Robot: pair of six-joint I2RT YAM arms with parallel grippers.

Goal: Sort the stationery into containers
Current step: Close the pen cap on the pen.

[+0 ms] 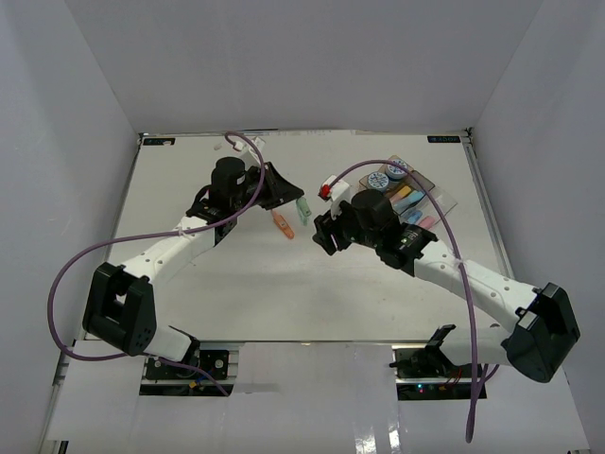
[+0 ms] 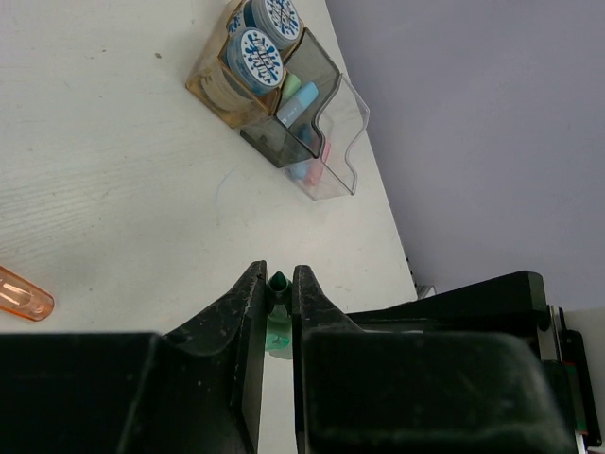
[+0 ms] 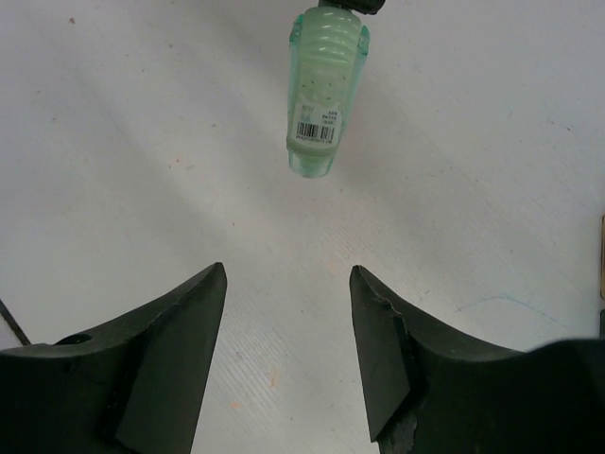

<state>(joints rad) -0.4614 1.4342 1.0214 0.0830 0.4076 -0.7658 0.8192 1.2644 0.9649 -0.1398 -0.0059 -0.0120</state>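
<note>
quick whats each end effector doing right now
left end effector: closed on the green piece
right end effector: open, holding nothing

Bright, even light from above washes the white desk (image 1: 284, 293), leaving only faint, soft-edged shadows. In the wrist views the desk grain is sharp, the dark right end effector (image 3: 286, 279) near the lens is slightly soft, and the clear trays (image 2: 345, 142) show mild glints.
</note>
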